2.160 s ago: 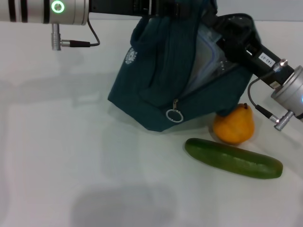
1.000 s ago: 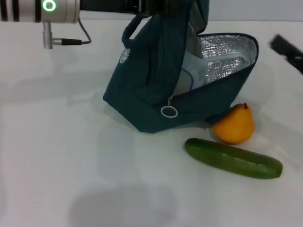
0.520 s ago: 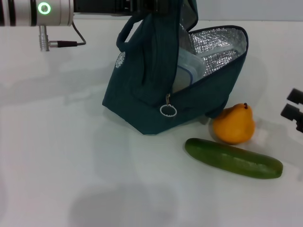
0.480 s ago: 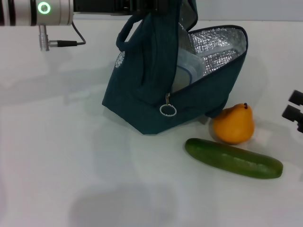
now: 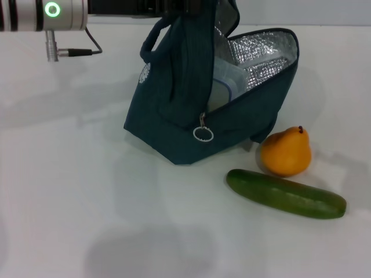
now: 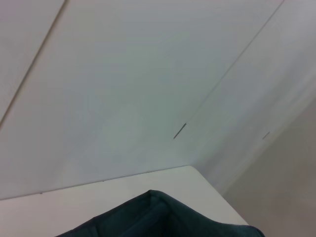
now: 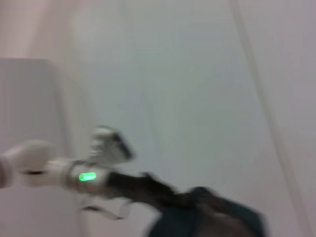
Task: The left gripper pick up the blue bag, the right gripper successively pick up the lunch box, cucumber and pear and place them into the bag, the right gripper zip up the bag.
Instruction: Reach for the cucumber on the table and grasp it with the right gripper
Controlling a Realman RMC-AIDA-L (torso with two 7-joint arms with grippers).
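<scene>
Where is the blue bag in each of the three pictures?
Head view: the blue bag hangs upper middle, mouth open, above the pear and cucumber.
Left wrist view: only its top edge shows at the bottom.
Right wrist view: a blurry dark shape at the bottom.
Shared landmark: the left gripper's green light.

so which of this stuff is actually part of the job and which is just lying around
Part of the job:
bag, held up by the left gripper
lunch box, inside the bag
pear
cucumber

Lying about:
nothing else, only the table
</scene>
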